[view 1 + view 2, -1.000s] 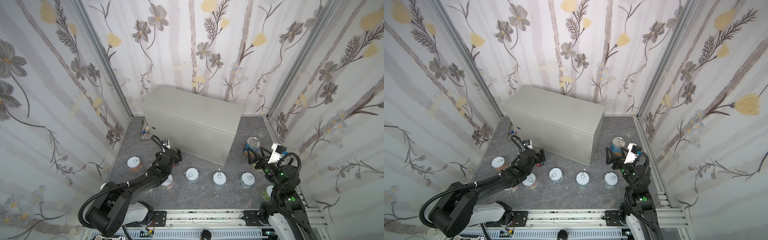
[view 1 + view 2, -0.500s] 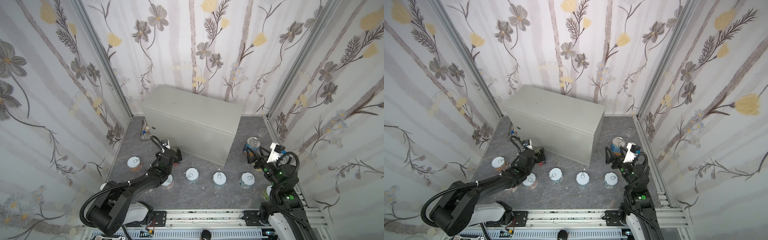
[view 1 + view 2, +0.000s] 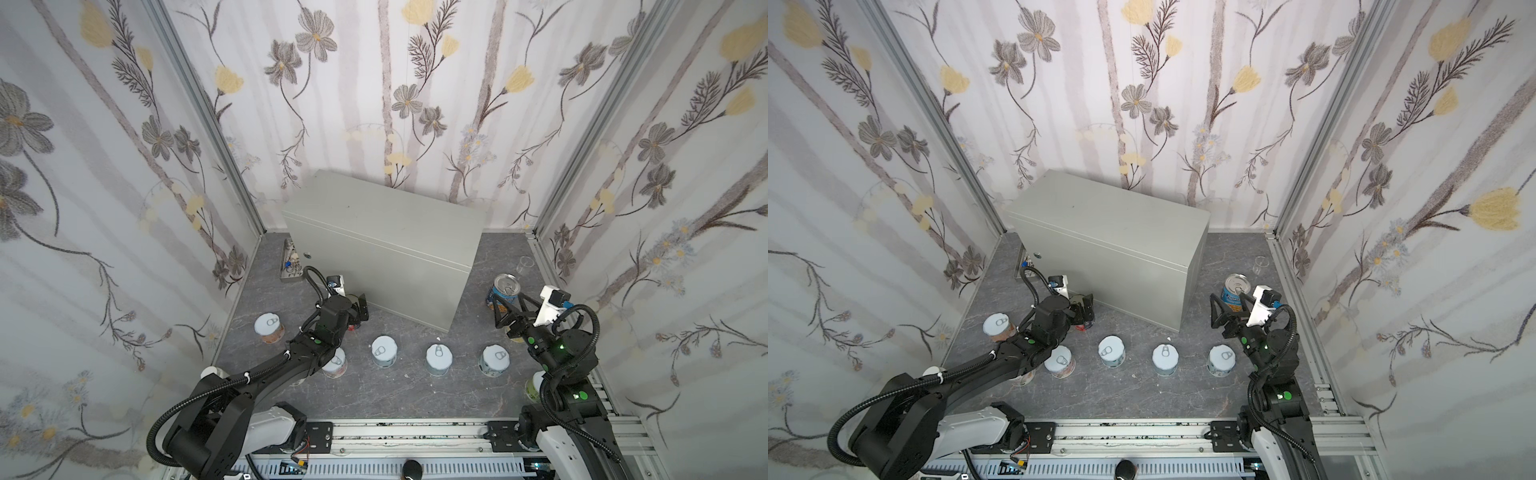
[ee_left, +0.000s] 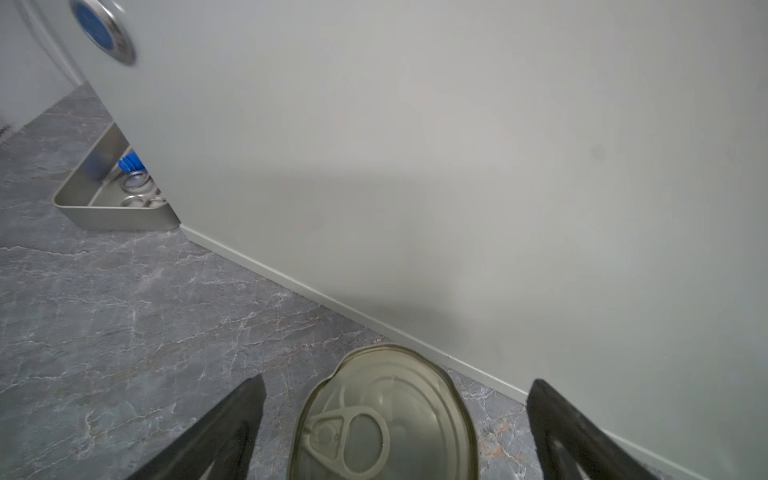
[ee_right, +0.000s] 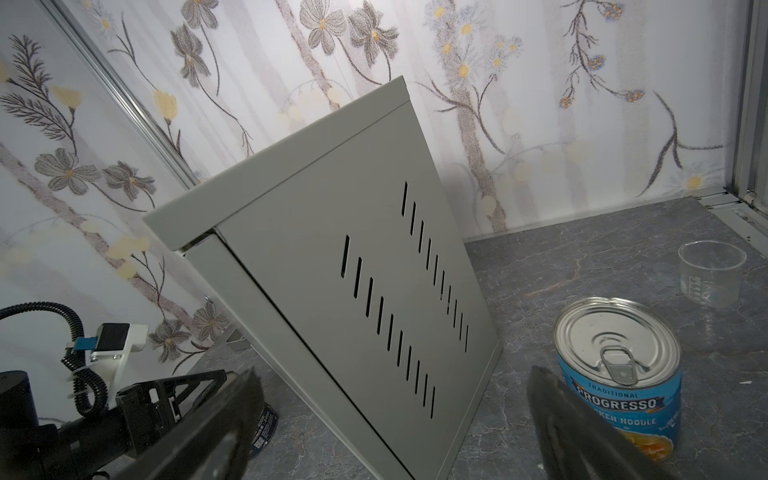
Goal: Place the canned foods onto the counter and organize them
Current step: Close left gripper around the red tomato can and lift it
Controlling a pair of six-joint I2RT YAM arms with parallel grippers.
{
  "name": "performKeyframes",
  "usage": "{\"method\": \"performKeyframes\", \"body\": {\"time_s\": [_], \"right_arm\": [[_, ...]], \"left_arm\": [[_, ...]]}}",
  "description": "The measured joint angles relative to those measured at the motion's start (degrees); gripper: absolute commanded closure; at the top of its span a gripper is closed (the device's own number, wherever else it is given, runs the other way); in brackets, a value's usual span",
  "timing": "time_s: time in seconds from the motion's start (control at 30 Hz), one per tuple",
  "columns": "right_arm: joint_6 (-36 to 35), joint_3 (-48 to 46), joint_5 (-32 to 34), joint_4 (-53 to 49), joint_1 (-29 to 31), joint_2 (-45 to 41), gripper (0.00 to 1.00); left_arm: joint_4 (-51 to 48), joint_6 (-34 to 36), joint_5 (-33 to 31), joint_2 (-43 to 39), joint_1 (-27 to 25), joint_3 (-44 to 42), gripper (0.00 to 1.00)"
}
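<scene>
The counter [image 3: 386,216] [image 3: 1113,212] is a light-grey metal box at the back, and its top is bare. My left gripper [image 3: 358,309] [image 4: 397,384] is open, low by the counter's front. A tall can's pull-tab lid [image 4: 382,419] sits between its fingers without touching them. My right gripper [image 3: 510,309] [image 5: 392,374] is open and empty beside the blue-labelled tall can [image 3: 504,291] [image 5: 619,374] on the floor. Several short cans stand in a row on the floor, among them one [image 3: 384,351], another [image 3: 438,359] and a third [image 3: 495,360].
A metal tray [image 3: 291,264] of small items lies at the counter's left end. A clear cup [image 3: 524,264] [image 5: 710,272] stands near the back right corner. A white bottle [image 3: 210,372] is half hidden by the left arm. Wallpapered walls enclose three sides.
The right gripper has shifted slightly left near the blue can. The left gripper is almost where it was, and both stay open.
</scene>
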Motion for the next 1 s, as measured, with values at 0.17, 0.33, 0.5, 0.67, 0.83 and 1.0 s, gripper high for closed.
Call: {"method": "performKeyframes", "body": {"time_s": [0.17,0.33,0.5,0.67,0.83,1.0], "right_arm": [[0.0,0.0,0.0,0.0,0.1,-0.5,0.00],[0.0,-0.3,-0.1,0.1,0.1,-0.1,0.00],[0.0,-0.6,-0.3,0.2,0.1,0.5,0.00],[0.0,-0.7,-0.9,0.3,0.1,0.9,0.00],[0.0,-0.9,-0.9,0.8,0.1,1.3,0.00],[0.0,-1.1,-0.9,2.1,0.1,1.6,0.00]], "left_arm": [[-1.2,0.0,0.5,3.0,0.0,0.3,0.00],[-1.0,0.2,-0.2,4.2,0.0,0.3,0.00],[0.1,0.4,-1.0,6.4,0.0,0.1,0.00],[2.6,1.3,-1.4,9.6,0.1,-0.2,0.00],[4.4,1.4,-1.6,11.8,0.3,1.0,0.00],[6.0,0.5,-1.6,15.7,0.8,1.9,0.00]]}}
